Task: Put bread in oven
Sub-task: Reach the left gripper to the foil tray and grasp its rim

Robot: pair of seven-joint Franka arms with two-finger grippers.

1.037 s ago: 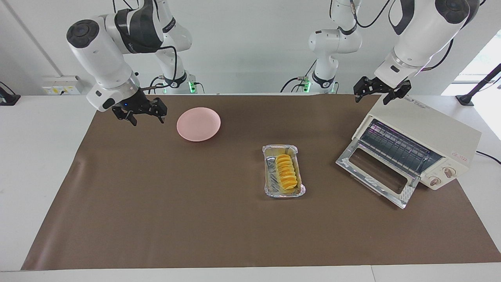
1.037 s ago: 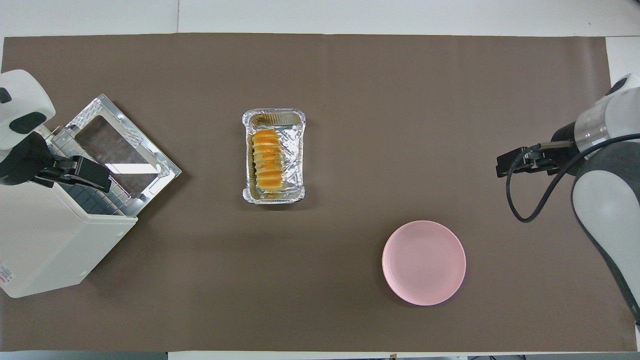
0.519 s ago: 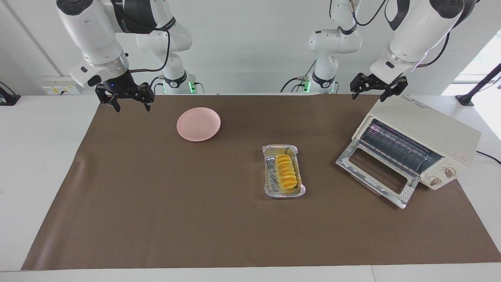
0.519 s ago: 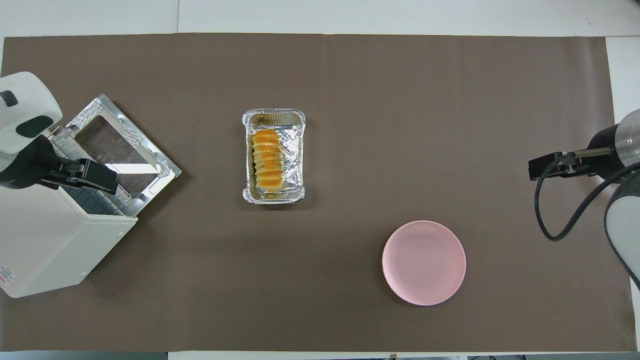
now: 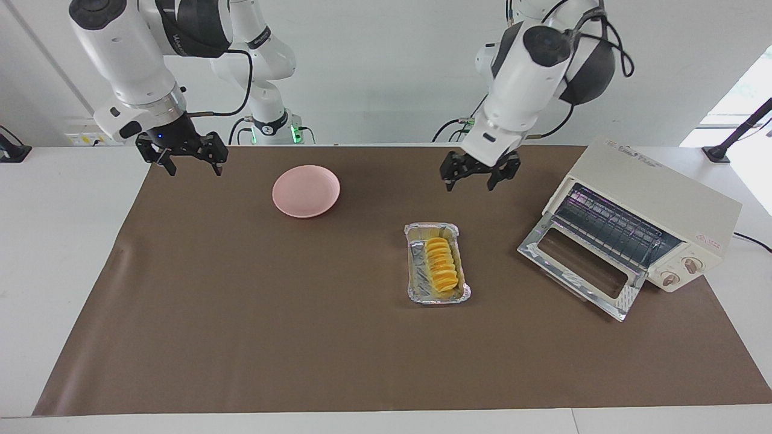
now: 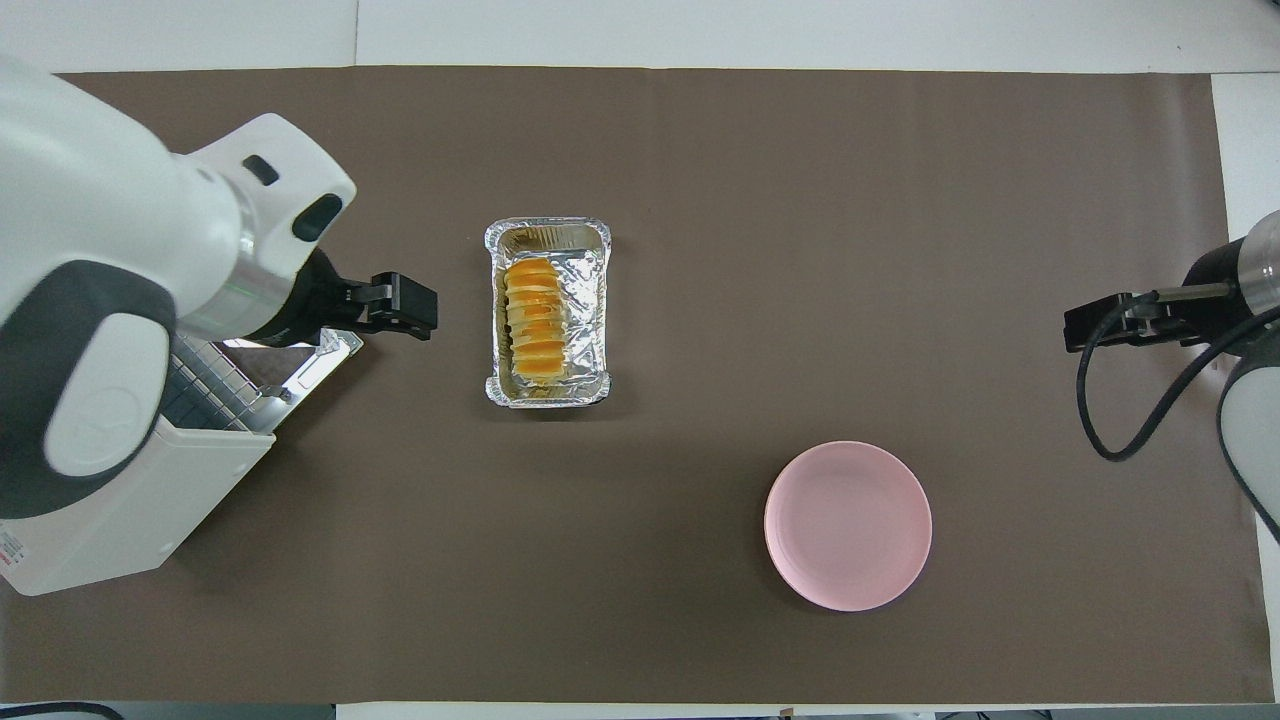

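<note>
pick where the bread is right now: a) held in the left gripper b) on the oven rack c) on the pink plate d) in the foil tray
d: the bread lies in the foil tray on the mat, with the pink plate bare, the oven open with nothing on its rack, and the left gripper open and empty in the air.

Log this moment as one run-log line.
bread: in foil tray, untouched | oven: door down | left tool: open, raised between tray and oven | right tool: open, waiting
</note>
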